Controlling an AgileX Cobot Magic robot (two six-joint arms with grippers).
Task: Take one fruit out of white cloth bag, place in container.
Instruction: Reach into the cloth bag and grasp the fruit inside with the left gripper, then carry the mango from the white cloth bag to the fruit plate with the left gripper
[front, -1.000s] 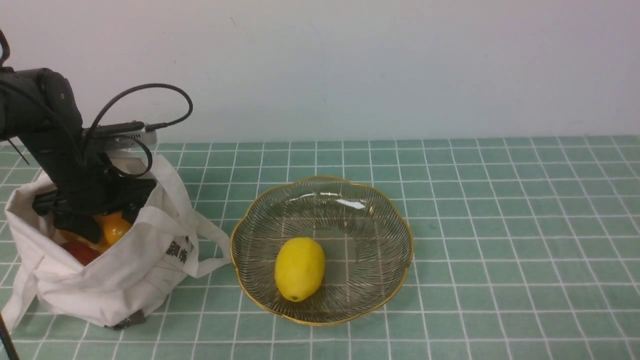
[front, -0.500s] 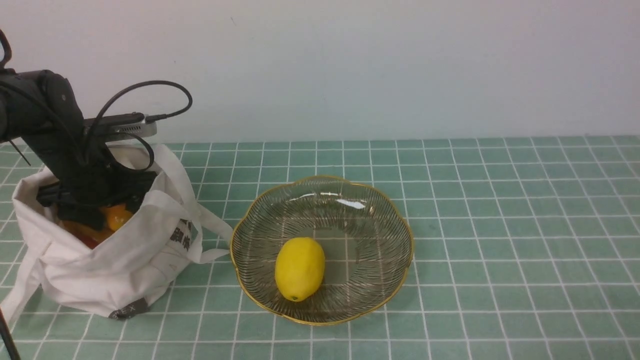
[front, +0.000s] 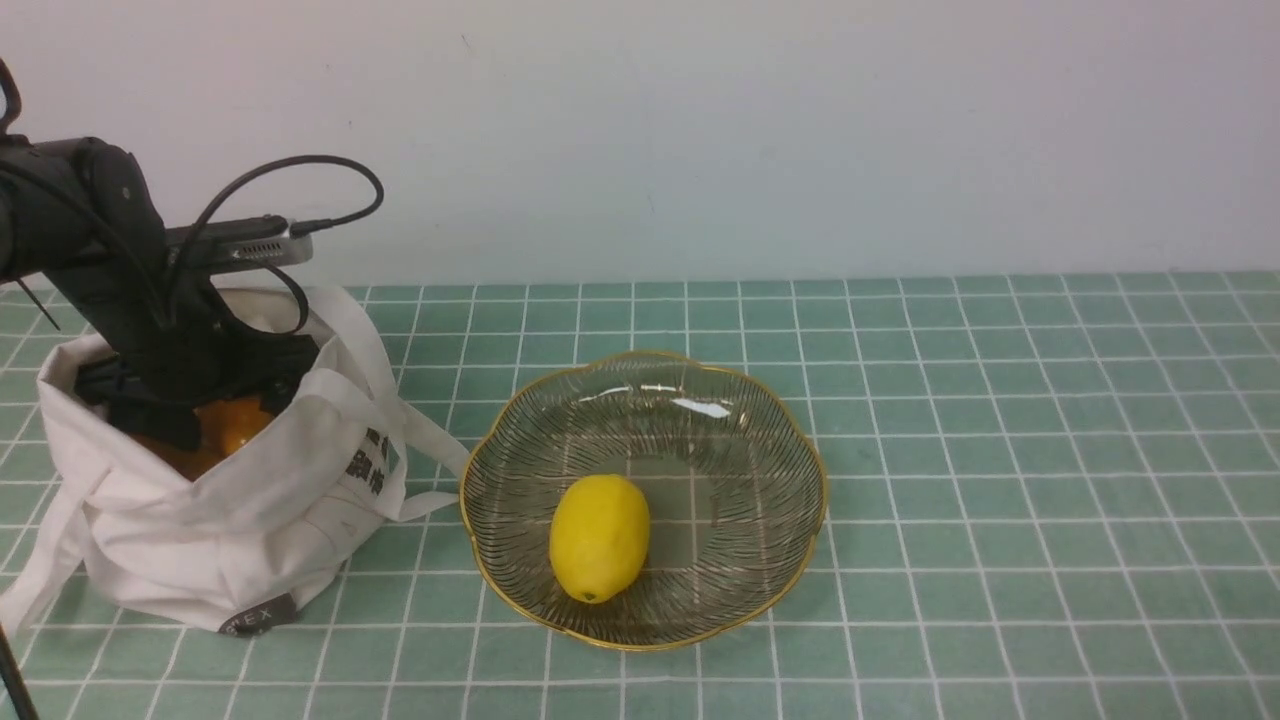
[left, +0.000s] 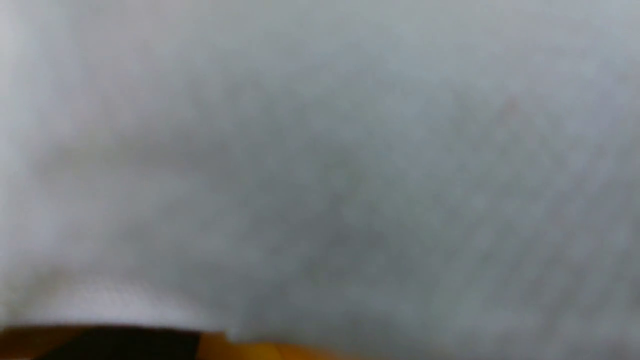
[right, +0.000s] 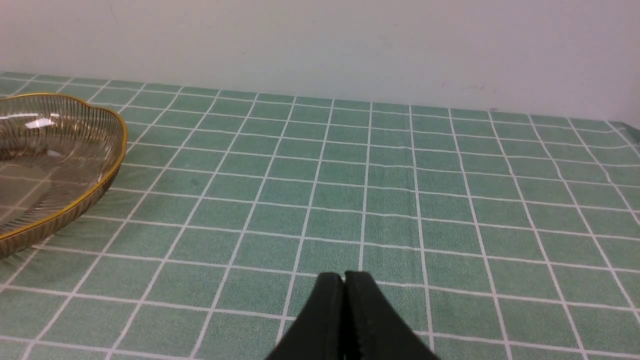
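Note:
The white cloth bag (front: 250, 510) stands at the front left, mouth open. My left gripper (front: 212, 422) reaches down into that mouth; its dark jaws sit on either side of the glossy orange fruit (front: 237, 424) and are open, not yet holding it, below the bag's front edge. The fingertips are hidden by the cloth. The left wrist view shows only blurred white cloth (left: 320, 150) and an orange sliver of fruit (left: 260, 351). The glass bowl with its gold rim (front: 822, 500) sits mid-table. My right gripper (right: 344, 278) is shut and empty over bare tablecloth, right of the bowl (right: 118, 150).
A yellow lemon (front: 598, 537) lies in the bowl's near-left part. The bag's strap (front: 425, 440) trails toward the bowl's left rim. Green checked tablecloth (front: 1000, 450) stretches to the right, with a white wall behind.
My left arm has shifted a little, its jaws open and not yet holding the orange fruit. The bag's mouth was drawn up and shifted slightly right, hiding the red fruit seen earlier.

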